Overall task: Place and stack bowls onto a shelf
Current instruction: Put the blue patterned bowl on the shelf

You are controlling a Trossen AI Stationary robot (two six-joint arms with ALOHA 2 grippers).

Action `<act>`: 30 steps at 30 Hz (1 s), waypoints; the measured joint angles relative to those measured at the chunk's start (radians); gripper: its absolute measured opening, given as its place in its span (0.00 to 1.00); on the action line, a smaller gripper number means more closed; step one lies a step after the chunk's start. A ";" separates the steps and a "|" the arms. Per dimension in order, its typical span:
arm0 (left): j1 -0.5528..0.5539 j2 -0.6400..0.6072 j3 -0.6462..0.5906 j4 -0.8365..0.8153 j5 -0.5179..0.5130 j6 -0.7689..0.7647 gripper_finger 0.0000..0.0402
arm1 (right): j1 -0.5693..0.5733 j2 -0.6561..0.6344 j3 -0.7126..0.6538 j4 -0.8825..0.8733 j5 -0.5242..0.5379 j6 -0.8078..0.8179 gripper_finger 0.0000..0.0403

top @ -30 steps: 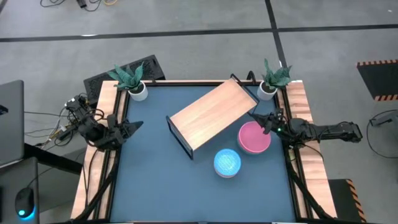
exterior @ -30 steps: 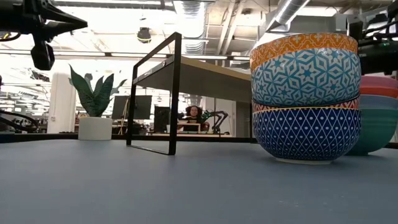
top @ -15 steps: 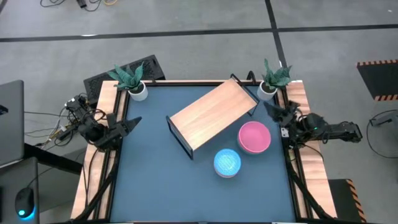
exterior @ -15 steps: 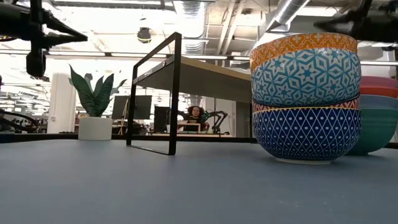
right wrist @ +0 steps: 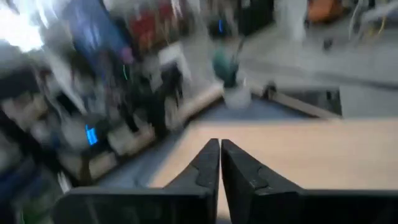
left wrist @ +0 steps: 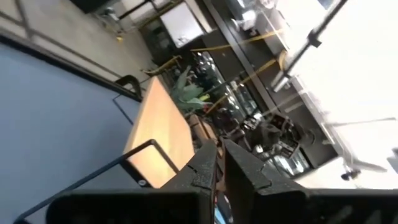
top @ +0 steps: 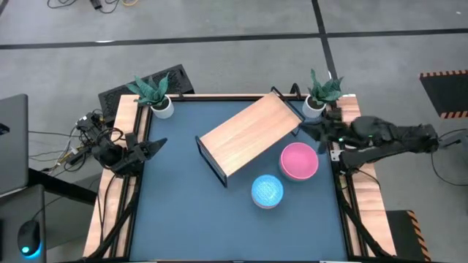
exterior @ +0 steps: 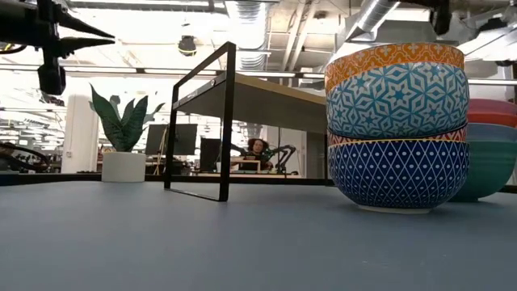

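Note:
The shelf [top: 248,135], a light-wood board on a black frame [exterior: 202,121], stands slantwise at mid-table. To its near right a pink bowl [top: 298,161] sits nested in a teal one [exterior: 489,166]. A stack of small patterned bowls [top: 267,191] [exterior: 396,121] rests on the tabletop nearer the front. My right gripper [top: 303,126] is shut and hangs high over the shelf's right end, beyond the pink bowl, holding nothing. My left gripper [top: 159,146] is shut at the table's left edge, well above the top [exterior: 81,34].
Two white pots with green plants stand at the far corners [top: 162,108] [top: 314,104], the right one close under my right arm. Wooden rails [top: 124,183] run along the table's left and right sides. Blue tabletop [top: 183,212] lies open at the near left.
My right gripper has risen from just over the pink bowl's far right rim and drawn toward the far right corner, rolling as it rose; the bowl stays where it was. My left gripper has rolled a little in place.

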 joint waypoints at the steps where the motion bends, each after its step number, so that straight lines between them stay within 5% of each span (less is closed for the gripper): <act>1: 0.006 0.000 0.000 -0.001 0.024 0.018 0.05 | 0.007 0.046 0.040 -0.052 -0.026 0.000 0.14; 7: 0.040 0.000 0.000 0.000 0.164 0.046 0.17 | 0.037 0.294 0.199 -0.226 -0.215 0.003 0.33; 13: 0.051 0.000 0.001 -0.008 0.194 0.099 0.30 | 0.039 0.462 0.258 -0.249 -0.359 0.051 0.52; 30: 0.050 0.000 0.001 -0.128 0.090 0.136 0.41 | 0.122 0.774 0.259 -0.342 -0.421 0.093 0.50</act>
